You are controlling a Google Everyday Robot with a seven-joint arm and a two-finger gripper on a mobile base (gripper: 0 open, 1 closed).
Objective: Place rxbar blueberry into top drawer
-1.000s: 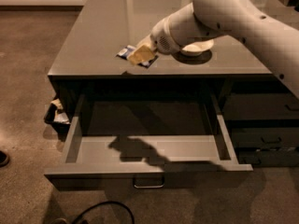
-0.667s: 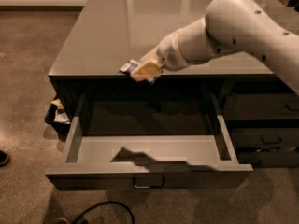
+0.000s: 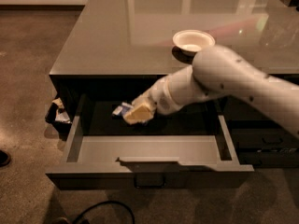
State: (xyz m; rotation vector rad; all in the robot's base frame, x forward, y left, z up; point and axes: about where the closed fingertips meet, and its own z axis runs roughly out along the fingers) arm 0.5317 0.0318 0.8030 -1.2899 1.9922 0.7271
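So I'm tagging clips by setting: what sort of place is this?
Probably an office kitchenette or break room. A long grey counter has drawers beneath it and a white bowl on top. The gripper, jaws shut on the rxbar blueberry, is above the open top drawer.

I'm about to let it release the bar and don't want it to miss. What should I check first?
1. Top drawer pulled open: ok.
2. rxbar blueberry in the gripper: ok, it sticks out to the left of the closed fingers.
3. Gripper below the countertop edge, over the rear of the drawer's inside: ok.
4. Bar resting on the drawer floor: cannot tell; the rear is in shadow.
5. Visible drawer floor bare: ok.
6. White bowl on the countertop, outside the drawer: ok.
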